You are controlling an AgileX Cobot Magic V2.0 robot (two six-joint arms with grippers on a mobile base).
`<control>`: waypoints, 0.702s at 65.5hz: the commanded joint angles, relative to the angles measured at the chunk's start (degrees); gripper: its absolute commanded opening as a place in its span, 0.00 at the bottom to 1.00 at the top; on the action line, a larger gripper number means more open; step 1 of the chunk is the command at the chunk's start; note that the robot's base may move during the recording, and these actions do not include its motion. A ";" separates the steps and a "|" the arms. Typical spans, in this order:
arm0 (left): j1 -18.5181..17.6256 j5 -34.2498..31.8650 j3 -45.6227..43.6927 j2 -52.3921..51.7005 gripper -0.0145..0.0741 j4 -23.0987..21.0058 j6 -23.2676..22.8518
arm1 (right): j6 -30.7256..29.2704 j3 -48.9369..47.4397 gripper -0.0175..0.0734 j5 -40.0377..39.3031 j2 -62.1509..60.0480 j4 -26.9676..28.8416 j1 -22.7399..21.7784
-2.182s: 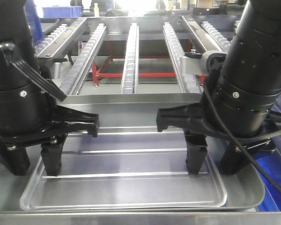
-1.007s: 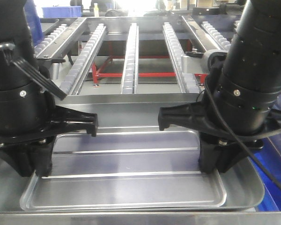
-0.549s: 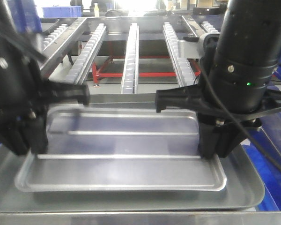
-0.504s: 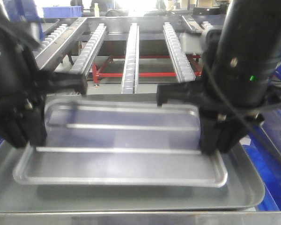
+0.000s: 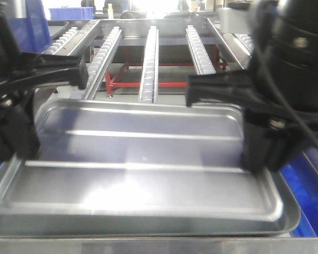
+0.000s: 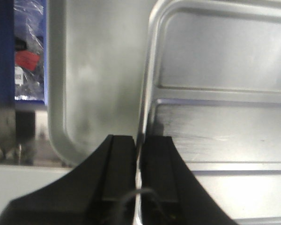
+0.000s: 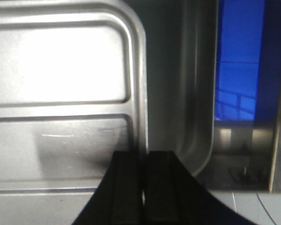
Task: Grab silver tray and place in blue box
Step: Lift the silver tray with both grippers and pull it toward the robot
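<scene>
Roller rails (image 5: 148, 58) on a red frame fill the background of the front view. Below them the silver tray (image 5: 143, 159) appears raised a little above the larger grey tray (image 5: 148, 228), held roughly level. The left gripper (image 5: 21, 153) is at one short end and the right gripper (image 5: 262, 159) at the other. The blue box (image 5: 302, 185) shows just beyond the right side.

From the left wrist, the left gripper (image 6: 138, 140) is pinched tight on the thin rim of the silver tray (image 6: 215, 70), with the grey tray (image 6: 98, 70) underneath.

From the right wrist, the right gripper (image 7: 145, 157) is likewise clamped on the opposite rim of the silver tray (image 7: 61, 61), over the grey tray (image 7: 196, 93) and beside the blue box (image 7: 239, 70).

The tray is probably light sheet metal, stiff enough to span between two holds but smooth and slippery. The low rim gives little to bite on, so matched holds midway along both short ends seem the safest grip.
</scene>
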 commanded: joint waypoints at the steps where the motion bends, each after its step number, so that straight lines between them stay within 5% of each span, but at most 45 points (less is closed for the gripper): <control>1: -3.17 -1.98 0.52 -3.69 0.16 0.63 -4.02 | 2.21 -0.07 0.26 -2.01 -4.42 -1.46 1.85; 26: -15.53 5.20 4.14 -9.59 0.16 7.15 -16.26 | 15.70 4.79 0.26 1.92 -10.71 -7.02 12.79; 46: -16.90 5.13 5.09 -10.10 0.16 7.02 -17.60 | 16.05 5.19 0.26 3.22 -12.17 -8.16 13.40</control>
